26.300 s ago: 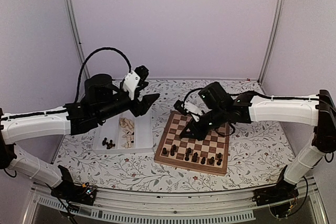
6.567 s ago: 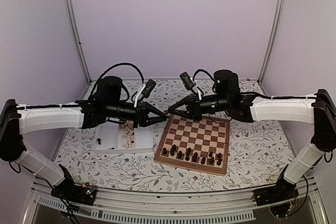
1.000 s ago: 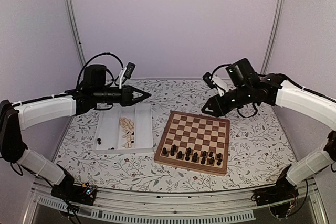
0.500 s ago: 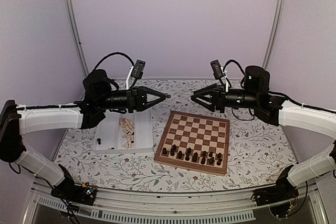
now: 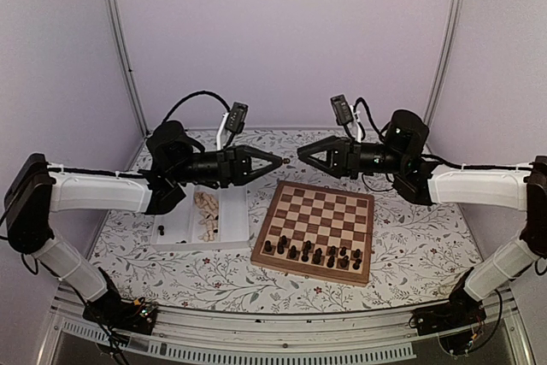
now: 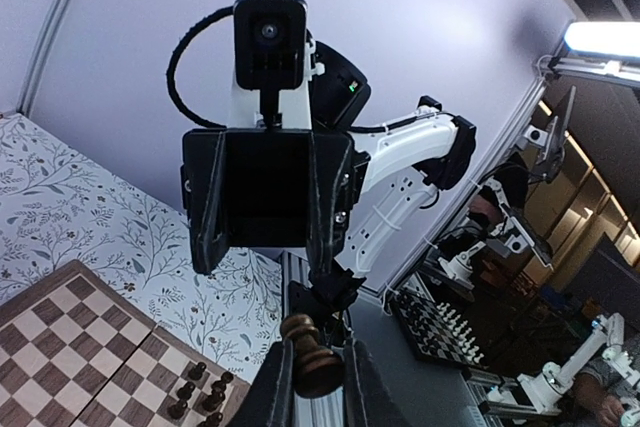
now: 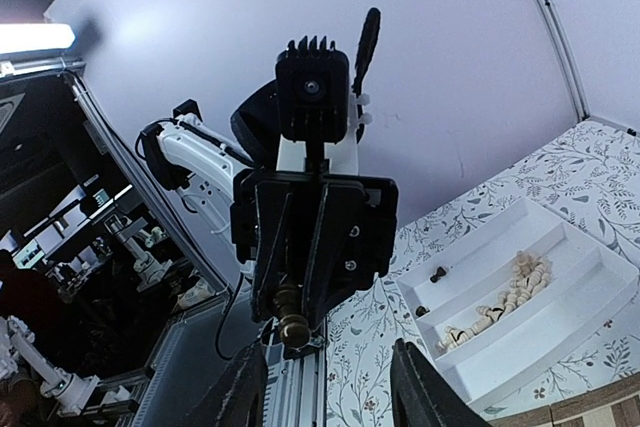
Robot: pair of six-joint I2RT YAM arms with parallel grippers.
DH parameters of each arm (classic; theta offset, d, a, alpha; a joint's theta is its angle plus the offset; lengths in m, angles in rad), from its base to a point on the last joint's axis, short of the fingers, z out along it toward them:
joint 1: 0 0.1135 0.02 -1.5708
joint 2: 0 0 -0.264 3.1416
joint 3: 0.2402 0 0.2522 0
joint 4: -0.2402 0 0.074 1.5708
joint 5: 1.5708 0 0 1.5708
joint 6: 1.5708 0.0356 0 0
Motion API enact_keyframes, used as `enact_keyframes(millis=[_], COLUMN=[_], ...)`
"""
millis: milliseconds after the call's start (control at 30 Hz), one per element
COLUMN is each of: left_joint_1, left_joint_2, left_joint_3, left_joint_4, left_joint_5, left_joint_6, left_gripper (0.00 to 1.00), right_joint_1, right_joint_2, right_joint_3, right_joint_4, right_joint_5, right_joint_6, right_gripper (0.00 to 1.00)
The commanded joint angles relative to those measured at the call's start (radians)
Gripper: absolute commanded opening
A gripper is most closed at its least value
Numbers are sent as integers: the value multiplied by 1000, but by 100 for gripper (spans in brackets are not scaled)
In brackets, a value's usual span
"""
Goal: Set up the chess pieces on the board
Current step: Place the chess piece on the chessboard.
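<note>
My left gripper (image 5: 276,161) is shut on a dark brown chess piece (image 6: 310,355), held in the air over the table beyond the board's (image 5: 320,211) far-left corner. My right gripper (image 5: 302,156) faces it tip to tip, a small gap away, open and empty. In the right wrist view that same chess piece (image 7: 293,325) sticks out of the left fingers, above and between my right fingertips (image 7: 245,387). Several dark chess pieces (image 5: 312,254) stand in the board's two near rows.
A white three-compartment tray (image 5: 175,203) lies left of the board. Pale pieces (image 5: 205,215) are heaped in its middle compartment and two dark pieces (image 5: 160,230) lie in its left one. Floral cloth covers the table.
Both arms have swung toward each other above the table. The left gripper carried the dark piece rightward; the right gripper rose and its jaws widened.
</note>
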Motion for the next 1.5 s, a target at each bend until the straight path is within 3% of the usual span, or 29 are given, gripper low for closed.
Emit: enact_keyframes(millis=[0,233,767,1100,1233,1300,1367,1467], left_joint_1=[-13,-15,-15,-15,-13,-10,-1,18], left_joint_2=[30,62,104,120,102,70,28,-39], left_joint_3=[9,17,29,37,44,54,85,191], left_joint_4=[78,99,124,85,-31,-127,-283,-662], left_joint_5=[-6,-6,-8,-42,-102,-130,-151,-252], left_joint_6=[-24,-41,-64,-61,-7,48,143,371], left_gripper=[6,6,6,10,26,34,38,41], right_joint_1=[23,34,45,49,48,48,48,48], right_joint_2=[35,55,100,107,78,55,28,-17], right_joint_3=[11,24,43,37,33,62,99,183], right_joint_4=[82,91,120,122,42,-112,-279,-558], right_joint_5=[-41,-48,-74,-62,2,56,121,237], right_joint_6=[61,68,90,96,54,-1,-94,-242], right_gripper=[45,43,28,10,7,6,6,6])
